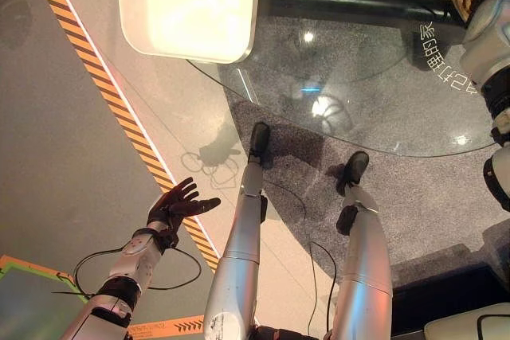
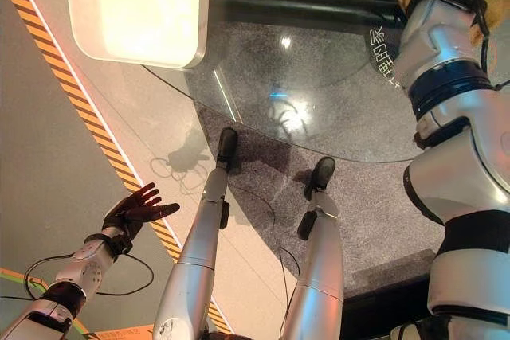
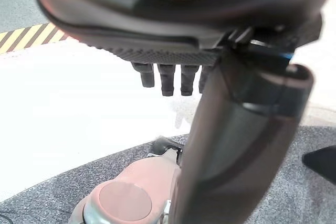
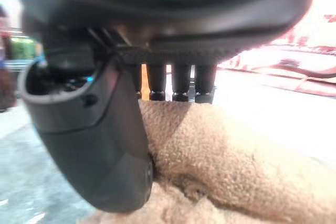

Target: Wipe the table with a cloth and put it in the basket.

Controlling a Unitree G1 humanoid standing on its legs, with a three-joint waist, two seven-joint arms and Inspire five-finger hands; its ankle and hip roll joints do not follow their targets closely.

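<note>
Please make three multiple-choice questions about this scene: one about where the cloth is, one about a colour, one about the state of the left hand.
1. Where is the cloth?
A. in the left hand
B. at the right hand
C. on the floor

2. What colour is the cloth?
A. blue
B. green
C. tan

3. How is the left hand?
A. open
B. closed on a cup
C. holding the basket

Answers:
1 B: the cloth lies against the right hand.
2 C: its fuzzy surface is tan.
3 A: the left hand has spread fingers, holding nothing.

One glass table [image 1: 374, 109], one tan cloth [image 4: 220, 150], one white basket [image 1: 187, 5].
</note>
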